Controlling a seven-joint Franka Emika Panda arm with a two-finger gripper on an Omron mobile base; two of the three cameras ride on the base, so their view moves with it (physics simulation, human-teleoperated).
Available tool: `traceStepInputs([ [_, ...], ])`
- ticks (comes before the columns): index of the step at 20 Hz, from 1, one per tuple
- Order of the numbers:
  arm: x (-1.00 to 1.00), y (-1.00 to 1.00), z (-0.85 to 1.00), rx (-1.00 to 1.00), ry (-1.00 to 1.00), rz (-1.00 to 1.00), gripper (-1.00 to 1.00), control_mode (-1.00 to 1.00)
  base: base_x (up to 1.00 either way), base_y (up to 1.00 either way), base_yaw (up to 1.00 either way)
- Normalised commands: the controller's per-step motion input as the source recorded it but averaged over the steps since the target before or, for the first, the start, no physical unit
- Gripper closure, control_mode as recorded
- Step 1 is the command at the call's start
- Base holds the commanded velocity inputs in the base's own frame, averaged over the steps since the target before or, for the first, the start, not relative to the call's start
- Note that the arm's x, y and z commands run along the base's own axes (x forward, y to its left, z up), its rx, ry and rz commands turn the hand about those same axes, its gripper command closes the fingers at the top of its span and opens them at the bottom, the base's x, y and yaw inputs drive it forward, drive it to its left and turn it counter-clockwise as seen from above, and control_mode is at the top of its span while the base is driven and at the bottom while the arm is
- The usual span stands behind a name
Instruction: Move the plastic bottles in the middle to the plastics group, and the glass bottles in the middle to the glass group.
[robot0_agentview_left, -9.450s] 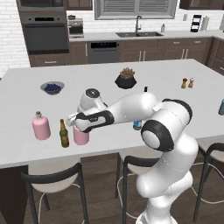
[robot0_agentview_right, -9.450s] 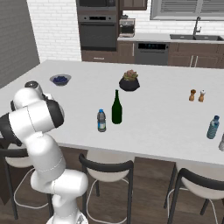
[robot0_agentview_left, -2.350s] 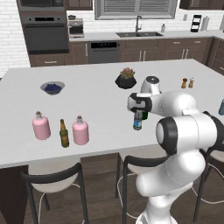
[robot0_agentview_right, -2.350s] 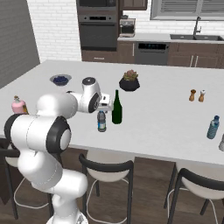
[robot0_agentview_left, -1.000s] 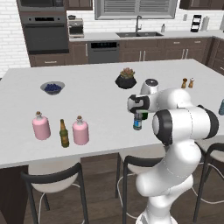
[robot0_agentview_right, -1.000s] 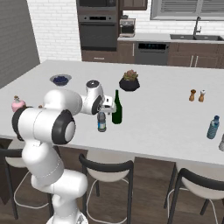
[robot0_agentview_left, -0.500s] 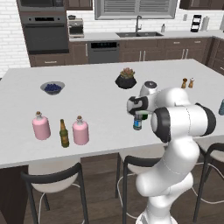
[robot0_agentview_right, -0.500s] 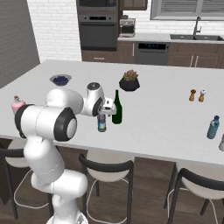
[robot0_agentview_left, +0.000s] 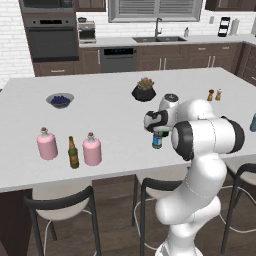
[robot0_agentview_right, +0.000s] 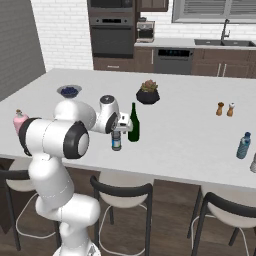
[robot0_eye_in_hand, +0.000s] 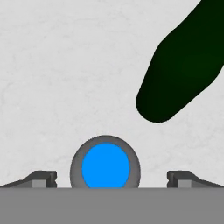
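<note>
A small clear plastic bottle with a blue label stands mid-counter. From above its blue cap sits between my fingertips. My gripper hangs open just over that bottle. Right beside it stands the tall dark green wine bottle, a dark shape in the hand view. At the left are two pink flasks with a brown beer bottle between them, forming the glass group. Another bluish plastic bottle stands far right, as the plastics group.
A bowl of blueberries, a potted succulent and salt and pepper shakers stand farther back on the white counter. Stools line the near edge.
The pink flask I was holding earlier now stands beside the beer bottle, and my arm has swung right to the water bottle. Over the last second the gripper has barely moved.
</note>
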Motion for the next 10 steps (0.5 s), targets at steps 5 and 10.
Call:
traceStepInputs([
  [5,0.00,0.00,0.00,0.00,0.00,0.00,1.00,-1.00,0.00,0.00,0.00],
  [10,0.00,0.00,0.00,0.00,0.00,0.00,1.00,-1.00,0.00,0.00,0.00],
])
